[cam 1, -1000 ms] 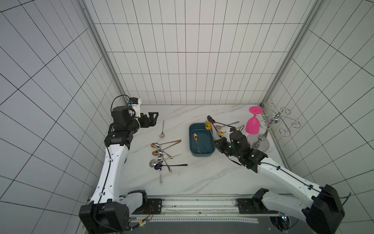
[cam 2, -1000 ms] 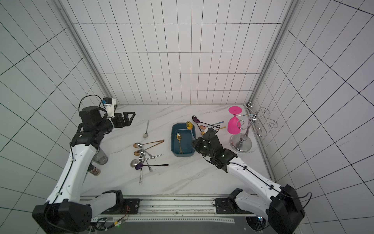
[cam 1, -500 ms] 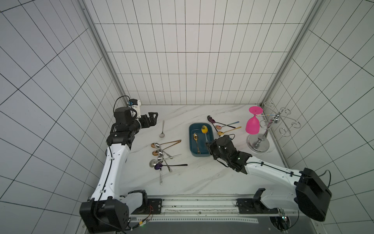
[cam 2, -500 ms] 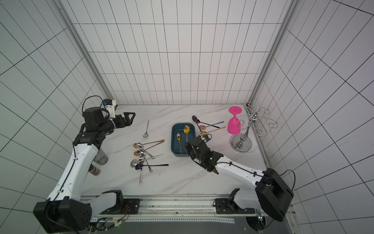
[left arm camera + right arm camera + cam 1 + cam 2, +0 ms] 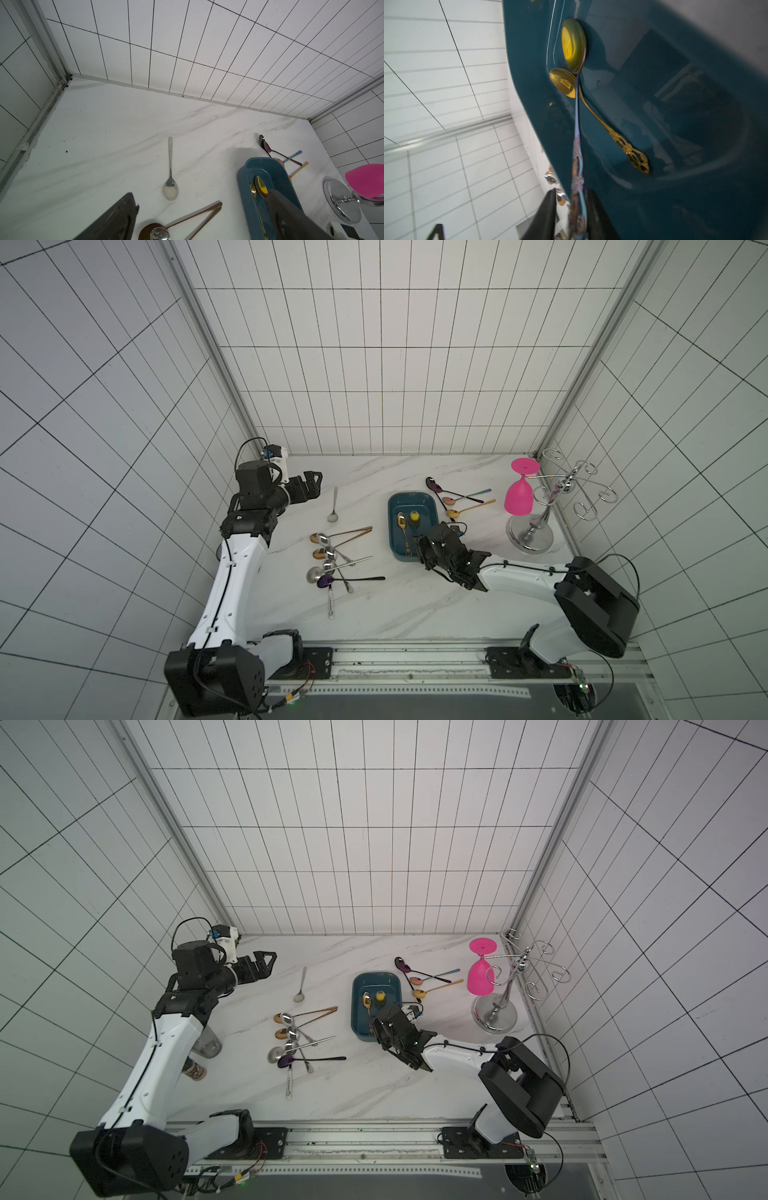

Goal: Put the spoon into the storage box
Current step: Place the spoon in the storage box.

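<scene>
Right of centre on the white marble counter (image 5: 395, 605), lengthwise toward the back edge: shallow dark teal plastic storage box (image 5: 391, 526). Likely trouble: snagging the handle on a pad when backing off and dragging it over the near wall, or nudging the light box.

Over that near end, black right gripper (image 5: 571, 192), parted only slightly around the handle. Gap showing on one side; contact on the other lost in blur.

Near the back-left corner, black left gripper (image 5: 318, 486), spread wide, empty.

Low inside the box: yellow-bowled spoon with iridescent handle (image 5: 577, 116), slanting up between the fingers, beside a gold ornate spoon (image 5: 604, 124).
</scene>
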